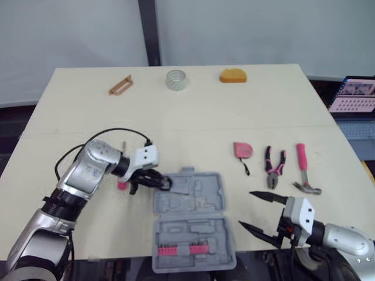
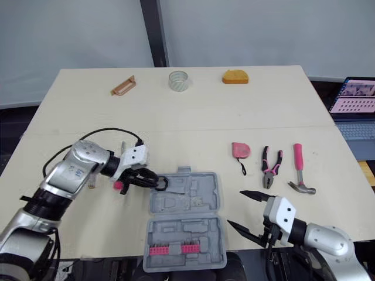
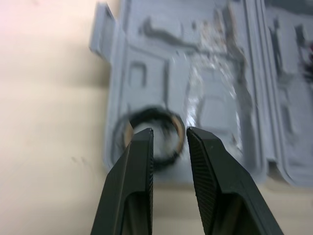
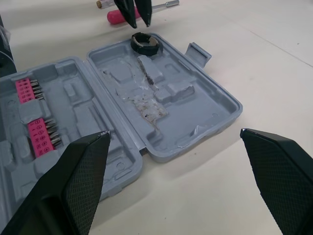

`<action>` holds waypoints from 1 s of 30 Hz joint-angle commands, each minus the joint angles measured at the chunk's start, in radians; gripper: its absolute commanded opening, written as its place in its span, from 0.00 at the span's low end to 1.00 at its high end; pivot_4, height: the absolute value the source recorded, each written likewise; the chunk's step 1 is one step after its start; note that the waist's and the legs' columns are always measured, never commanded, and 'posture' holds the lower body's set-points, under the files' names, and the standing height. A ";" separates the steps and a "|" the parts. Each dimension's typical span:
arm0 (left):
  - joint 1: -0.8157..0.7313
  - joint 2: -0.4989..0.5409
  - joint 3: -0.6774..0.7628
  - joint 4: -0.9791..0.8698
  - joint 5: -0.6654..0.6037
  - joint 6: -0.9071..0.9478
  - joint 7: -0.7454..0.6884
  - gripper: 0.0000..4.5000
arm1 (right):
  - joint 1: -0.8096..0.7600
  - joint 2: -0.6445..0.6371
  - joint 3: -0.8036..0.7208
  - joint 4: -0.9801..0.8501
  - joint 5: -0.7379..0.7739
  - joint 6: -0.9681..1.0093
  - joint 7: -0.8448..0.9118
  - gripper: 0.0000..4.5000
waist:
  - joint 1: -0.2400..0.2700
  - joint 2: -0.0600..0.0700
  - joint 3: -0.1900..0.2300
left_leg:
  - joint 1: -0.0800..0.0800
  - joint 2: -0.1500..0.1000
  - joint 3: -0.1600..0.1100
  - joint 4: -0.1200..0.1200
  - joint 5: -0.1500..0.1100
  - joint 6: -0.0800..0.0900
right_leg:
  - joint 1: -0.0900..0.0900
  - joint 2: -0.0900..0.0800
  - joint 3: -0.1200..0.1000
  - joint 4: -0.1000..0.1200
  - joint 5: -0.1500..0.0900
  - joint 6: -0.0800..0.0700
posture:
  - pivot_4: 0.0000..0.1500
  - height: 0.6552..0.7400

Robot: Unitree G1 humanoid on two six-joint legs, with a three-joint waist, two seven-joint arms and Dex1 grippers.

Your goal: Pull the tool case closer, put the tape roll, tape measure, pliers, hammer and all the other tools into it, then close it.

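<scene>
The left gripper (image 3: 169, 134) has its two black fingers a narrow gap apart and grasps nothing, so we class it as released. It hangs over the far left corner of the open tool case (image 1: 196, 231), just above a black tape roll (image 4: 145, 49). The roll lies flat in the corner recess of the case's far half, and the fingertips are clear of it. The right gripper (image 1: 261, 214) is likewise released: its fingers are spread wide and empty, held low off the case's right side near the front edge of the table (image 1: 199, 117).

The grey case lies flat, both halves facing up, close to that front edge. We note two strips of pink bits (image 1: 179, 250) seated in its near half. Outside the case, just beside the left gripper, lies a pink-handled screwdriver (image 1: 122, 185), partly hidden by the arm.

On the bare table to the case's right we find three tools in a row: the tape measure (image 1: 242, 150), the pliers (image 1: 274, 168) and the hammer (image 1: 303, 170). None of them touches another.

Along the far edge rest a brown flat tool (image 1: 120, 85), a clear tape roll (image 1: 176, 79) and an orange object (image 1: 233, 75) — its kind we cannot tell
</scene>
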 commanded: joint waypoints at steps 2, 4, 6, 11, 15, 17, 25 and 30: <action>0.039 -0.029 0.027 -0.007 -0.011 -0.053 0.062 0.27 | 0.003 -0.003 -0.028 -0.023 0.012 -0.012 0.000 1.00 | -0.001 0.000 0.000 | 0.000 0.000 0.000 0.000 0.000 0.000 | 0.000 0.000 0.000 0.000 0.000 0.000 | 1.00 0.94; 0.057 -0.030 0.024 -0.015 -0.012 -0.056 0.068 0.27 | 0.007 -0.004 -0.031 -0.026 0.014 -0.011 0.000 1.00 | -0.001 0.000 0.000 | 0.000 0.000 0.000 0.000 0.000 0.000 | 0.000 0.000 0.000 0.000 0.000 0.000 | 1.00 0.94; 0.072 -0.027 0.019 -0.013 -0.006 -0.075 0.075 0.27 | 0.009 -0.007 -0.035 -0.028 0.016 -0.009 0.000 1.00 | -0.001 0.000 0.000 | 0.000 0.000 0.000 0.000 0.000 0.000 | 0.000 0.000 0.000 0.000 0.000 0.000 | 1.00 0.94; 0.098 -0.024 0.021 0.007 0.008 -0.126 0.101 0.27 | 0.015 -0.009 -0.043 -0.036 0.018 -0.003 -0.002 1.00 | 0.000 0.000 0.000 | 0.000 0.000 0.000 0.000 0.000 0.000 | 0.000 0.000 0.000 0.000 0.000 0.000 | 1.00 0.94; 0.103 -0.036 0.031 0.030 0.004 -0.156 0.127 0.27 | 0.019 -0.007 -0.045 -0.044 0.017 0.002 -0.003 1.00 | 0.000 0.000 0.000 | 0.000 0.000 0.000 0.000 0.000 0.000 | 0.000 0.000 0.000 0.000 0.000 0.000 | 1.00 0.94; 0.095 -0.049 0.039 0.048 -0.003 -0.165 0.143 0.27 | 0.018 -0.006 -0.044 -0.046 0.017 0.005 -0.005 1.00 | 0.001 0.000 0.000 | 0.000 0.000 0.000 0.000 0.000 0.000 | 0.000 0.000 0.000 0.000 0.000 0.000 | 1.00 0.94; 0.084 -0.067 0.062 0.072 -0.025 -0.171 0.144 0.27 | 0.024 -0.002 -0.047 -0.041 0.015 0.003 -0.001 1.00 | -0.001 0.000 0.000 | 0.000 0.000 0.000 0.000 0.000 0.000 | 0.000 0.000 0.000 0.000 0.000 0.000 | 1.00 0.94; 0.099 -0.069 0.054 0.109 -0.001 -0.209 0.161 0.27 | 0.025 -0.001 -0.050 -0.032 0.015 -0.003 0.003 1.00 | -0.001 0.000 0.000 | 0.000 0.000 0.000 0.000 0.000 0.000 | 0.000 0.000 0.000 0.000 0.000 0.000 | 1.00 0.94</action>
